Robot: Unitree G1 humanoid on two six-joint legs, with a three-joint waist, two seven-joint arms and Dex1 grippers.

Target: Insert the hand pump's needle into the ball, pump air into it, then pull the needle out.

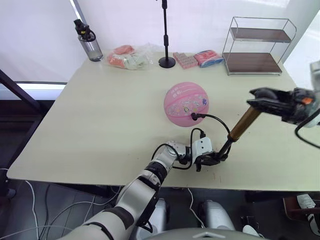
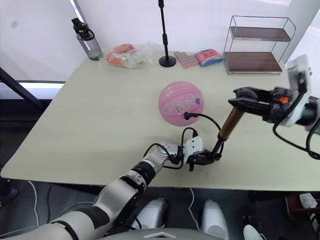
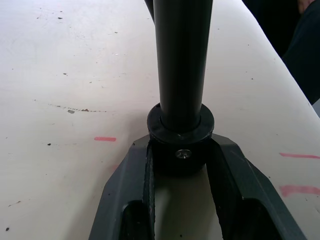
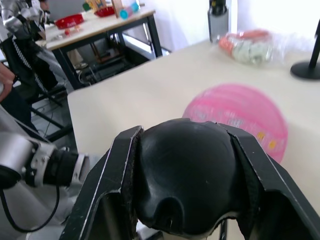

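Left eye view centre: the pink ball [image 1: 185, 103] carries cartoon prints, hose fitting plugged in. Left fingers [image 1: 209, 160] clamp the hand pump [image 1: 243, 123] base; right fingers [image 1: 261, 100] clamp its handle.

Beige table [image 1: 100, 125] carries the pink ball [image 1: 185, 103], bottle [image 1: 89, 42], packets [image 1: 185, 59] (far edge), wire shelf [image 1: 255, 46]

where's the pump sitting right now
In the left eye view the hand pump stands tilted on the table's near right part, just right of the ball, its base in the left claw and its handle in the right claw.
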